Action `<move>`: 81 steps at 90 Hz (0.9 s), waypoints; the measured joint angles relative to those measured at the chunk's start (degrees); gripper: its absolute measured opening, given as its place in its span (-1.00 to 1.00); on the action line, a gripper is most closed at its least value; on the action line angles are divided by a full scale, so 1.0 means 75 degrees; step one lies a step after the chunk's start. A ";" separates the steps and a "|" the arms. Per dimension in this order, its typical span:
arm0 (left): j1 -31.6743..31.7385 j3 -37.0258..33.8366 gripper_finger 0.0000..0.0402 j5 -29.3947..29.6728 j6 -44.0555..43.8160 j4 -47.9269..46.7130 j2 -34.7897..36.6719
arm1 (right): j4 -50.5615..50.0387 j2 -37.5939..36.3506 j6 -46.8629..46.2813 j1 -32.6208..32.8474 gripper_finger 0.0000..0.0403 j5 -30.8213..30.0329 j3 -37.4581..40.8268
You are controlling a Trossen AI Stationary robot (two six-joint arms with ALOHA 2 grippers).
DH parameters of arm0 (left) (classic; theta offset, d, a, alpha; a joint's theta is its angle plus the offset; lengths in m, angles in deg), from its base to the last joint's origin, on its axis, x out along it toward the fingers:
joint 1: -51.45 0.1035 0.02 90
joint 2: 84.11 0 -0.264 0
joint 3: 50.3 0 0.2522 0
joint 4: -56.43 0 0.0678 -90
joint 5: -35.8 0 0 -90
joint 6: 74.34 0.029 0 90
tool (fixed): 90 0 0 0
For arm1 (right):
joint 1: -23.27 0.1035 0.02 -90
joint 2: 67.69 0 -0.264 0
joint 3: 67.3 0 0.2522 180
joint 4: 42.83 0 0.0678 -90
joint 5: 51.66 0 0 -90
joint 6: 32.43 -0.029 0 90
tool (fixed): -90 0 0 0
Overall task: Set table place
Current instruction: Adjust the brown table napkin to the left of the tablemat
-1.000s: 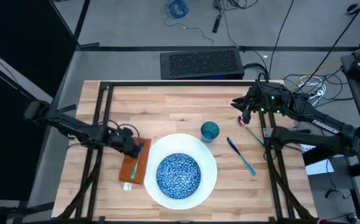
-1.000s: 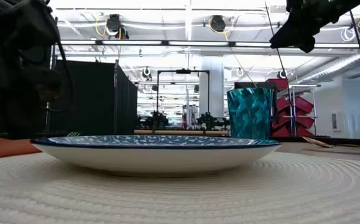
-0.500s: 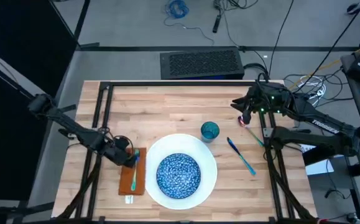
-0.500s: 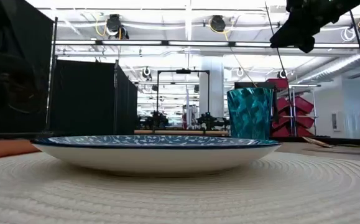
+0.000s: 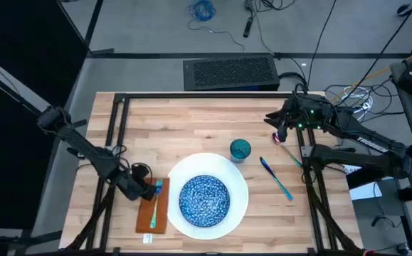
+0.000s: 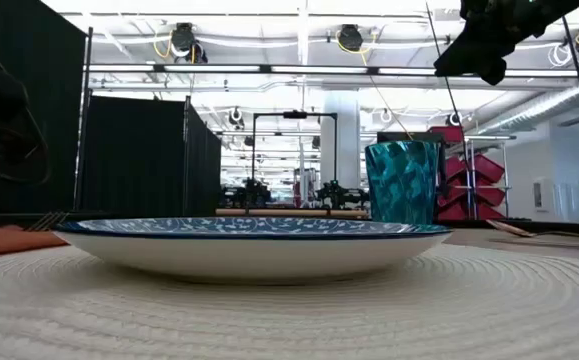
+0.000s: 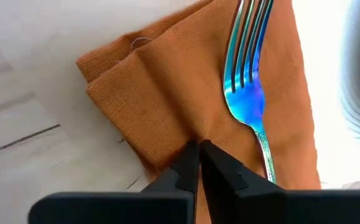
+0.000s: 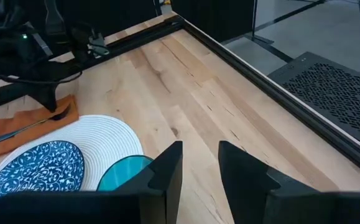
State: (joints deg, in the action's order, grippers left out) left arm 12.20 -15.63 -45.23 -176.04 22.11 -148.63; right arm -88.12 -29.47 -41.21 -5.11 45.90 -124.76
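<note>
Left gripper (image 7: 198, 163), fingers pinched together on the napkin (image 7: 186, 106) edge beside the plate (image 5: 206, 195), apparently to straighten it under the fork (image 7: 247, 81); right gripper (image 8: 198, 163) waits open at the table's right edge.

I see a black perforated metal panel (image 5: 229, 72) on the floor past the table's far edge, beyond the right claw (image 5: 277, 129) and off toward the other arm's side of it; from the right wrist camera the same panel (image 8: 329, 93) lies ahead of that claw. Further out on the floor I can make out a coil of blue cable (image 5: 203, 9). A tangle of white cables (image 5: 355, 99) sits just behind the right claw, off the table. In the low view a black partition (image 6: 144, 155) and red bins (image 6: 469, 195) stand in the room behind, the bins below the claw.
</note>
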 joint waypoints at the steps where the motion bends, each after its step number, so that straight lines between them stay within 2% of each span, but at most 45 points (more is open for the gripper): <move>1: 0.0002 0.0002 -1.00 0.0024 0.0001 -0.0012 0.0014 | 0.0000 0.0000 0.0000 0.0000 -0.55 0.0000 0.0000; 19: 0.0009 0.0020 -1.00 -0.0029 0.0001 -0.0270 0.0285 | 0.0000 0.0000 -0.0012 -0.0001 -0.55 0.0002 0.0000; 32: 0.0009 0.0027 -1.00 0.0256 0.0058 -0.0387 0.0573 | 0.0000 0.0000 -0.0099 -0.0003 -0.55 0.0003 0.0000; 47: 0.0006 0.0029 -0.98 -0.0016 0.0065 -0.0338 0.0631 | 0.0000 0.0000 -0.0111 -0.0003 -0.55 0.0004 0.0000; 70: 0.0011 0.0041 -0.68 0.0278 0.0453 -0.0355 0.0634 | 0.0000 0.0000 -0.0093 -0.0003 -0.55 0.0003 0.0000; 81: 0.0127 0.0041 -0.51 -0.0037 0.0201 -0.0466 0.0637 | 0.0000 0.0001 -0.0090 0.0000 -0.55 0.0009 0.0000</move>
State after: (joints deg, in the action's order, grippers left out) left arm 13.15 -15.33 -45.50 -174.53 18.62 -143.86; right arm -88.12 -29.46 -41.89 -5.11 45.96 -124.76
